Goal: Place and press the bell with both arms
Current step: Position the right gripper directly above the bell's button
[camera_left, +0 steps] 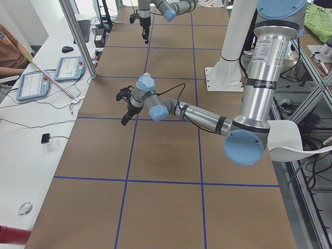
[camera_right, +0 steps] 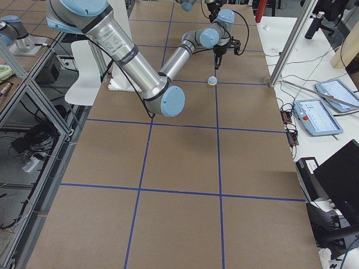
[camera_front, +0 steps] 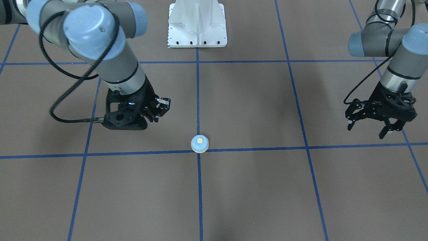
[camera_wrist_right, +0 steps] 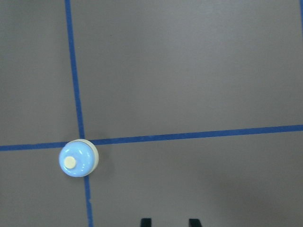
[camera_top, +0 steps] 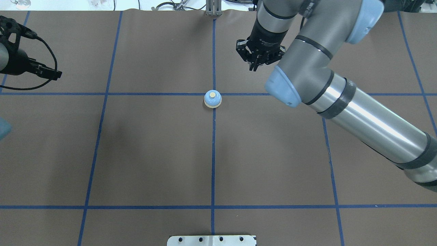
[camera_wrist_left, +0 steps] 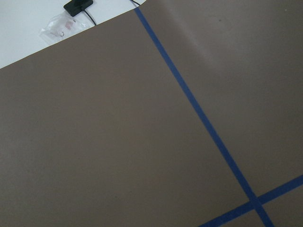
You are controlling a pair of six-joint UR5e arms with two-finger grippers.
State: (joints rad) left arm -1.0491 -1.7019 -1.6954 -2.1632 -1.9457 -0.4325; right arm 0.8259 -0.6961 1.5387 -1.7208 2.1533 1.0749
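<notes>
1. The table (camera_front: 254,187), covered in brown and marked into squares by blue tape lines (camera_front: 254,149), gives the work a fixed reference. Its central crossing is the obvious spot to set something that both arms can reach equally.
2. The right arm (camera_top: 358,112) stretches far out over the table. This brings its wrist camera to look down on the bell, which I judge puts it in line for the press.
3. The left arm (camera_front: 398,67) is folded off toward its own end of the table, well apart from the centre. It seems parked to leave the middle free.
4. The left gripper (camera_front: 367,130) hangs above the surface with its fingers spread wide and nothing between them.
5. The right gripper (camera_front: 164,105) hovers raised, on the bell's right side and not touching it. In its wrist view the two fingertips stand a little apart with nothing between them.
6. The bell (camera_front: 200,144) sits upright on its flat base, right at the central tape crossing and free of both grippers. The placing looks done and the press is not yet made.
7. The bell's cream button (camera_front: 200,140) faces straight up, so a gripper descending from above would meet it squarely.
</notes>
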